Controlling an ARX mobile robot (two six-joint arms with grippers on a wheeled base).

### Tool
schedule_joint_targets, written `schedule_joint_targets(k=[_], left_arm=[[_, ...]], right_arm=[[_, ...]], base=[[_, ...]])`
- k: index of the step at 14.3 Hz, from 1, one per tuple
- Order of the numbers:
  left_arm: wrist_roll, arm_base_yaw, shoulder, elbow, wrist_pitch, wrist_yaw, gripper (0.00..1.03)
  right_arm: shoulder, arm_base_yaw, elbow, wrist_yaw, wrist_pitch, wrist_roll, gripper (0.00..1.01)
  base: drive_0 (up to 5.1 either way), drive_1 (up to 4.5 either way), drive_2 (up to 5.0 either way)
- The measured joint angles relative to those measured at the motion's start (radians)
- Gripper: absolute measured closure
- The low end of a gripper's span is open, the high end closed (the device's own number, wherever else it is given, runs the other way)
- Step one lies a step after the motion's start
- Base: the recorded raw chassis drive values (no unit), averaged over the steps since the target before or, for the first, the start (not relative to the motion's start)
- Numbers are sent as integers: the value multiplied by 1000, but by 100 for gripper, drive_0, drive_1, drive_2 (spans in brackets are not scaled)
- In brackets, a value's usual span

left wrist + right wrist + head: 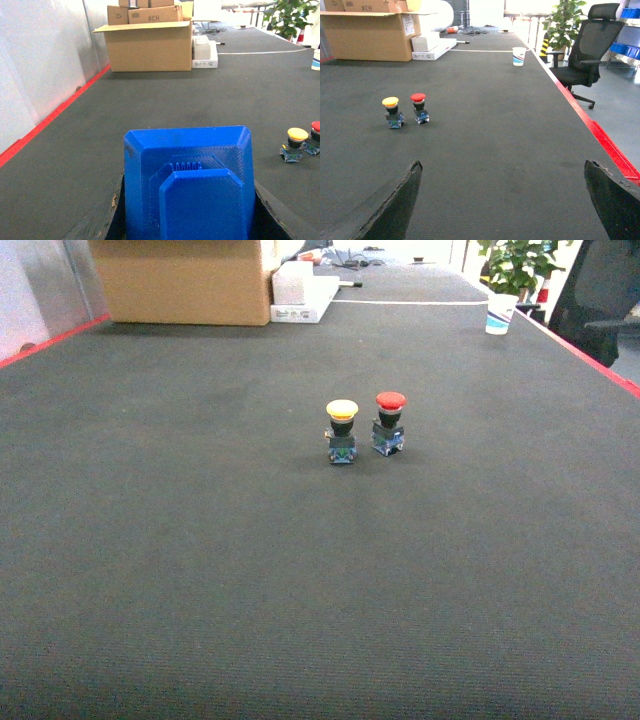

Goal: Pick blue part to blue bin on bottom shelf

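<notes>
Left pincer (187,220) grips blue part (187,185), left of yellow button (342,430). Right pincer (502,200) spread wide, empty, over bare tabletop (150,540) near the button; red edge strip (605,145) far right.

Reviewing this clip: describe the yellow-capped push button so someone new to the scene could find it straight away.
On the wide dark mat, far from the cardboard box at the back, two small push buttons stand side by side near the middle. The yellow-capped push button is the left one in the head view; its neighbour, the red-capped push button, differs only in cap colour.
</notes>
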Motion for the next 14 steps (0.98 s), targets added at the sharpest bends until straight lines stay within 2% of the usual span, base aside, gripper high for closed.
schedule_joint_targets(k=[11,14], left_arm=[[0,0,3,0,3,0,58],[0,0,0,0,2,0,58]], right_arm=[[0,0,0,0,1,0,3],[0,0,0,0,-1,0,3]], base=[[0,0,0],[7,-409,424]])
